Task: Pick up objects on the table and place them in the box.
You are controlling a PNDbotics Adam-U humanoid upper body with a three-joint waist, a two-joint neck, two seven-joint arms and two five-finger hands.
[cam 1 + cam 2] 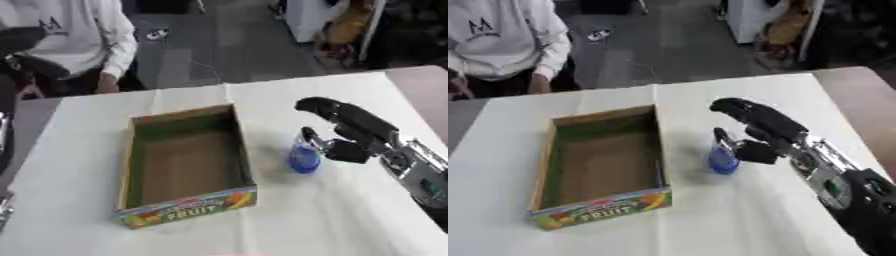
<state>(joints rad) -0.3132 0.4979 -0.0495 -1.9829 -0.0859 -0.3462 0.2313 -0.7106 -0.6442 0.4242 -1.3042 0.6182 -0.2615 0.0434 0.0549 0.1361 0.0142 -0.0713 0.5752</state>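
Left eye view: an open cardboard box (184, 165) sits on the white table (289, 220), its long side running from near to far. The inside is bare brown card with a green band along the upper walls, and the near end carries a bright printed panel reading "FRUIT". Just right of the box stands 1 small blue object (304, 159), translucent and rounded like a small bottle; what it is exactly cannot be made out. It stands on the table, outside the box, close to the box's right wall but apart from it. The right hand (350, 131) comes in from the right edge, black with a silver wrist. Its fingers arch over the far side of the blue object and its thumb reaches down towards it; whether the fingers actually touch it cannot be told here.

Right eye view: the same layout, with the box to the left and the blue object between the box and the right hand. The thumb tip overlaps the object in view, and the curled fingers hang over its top.
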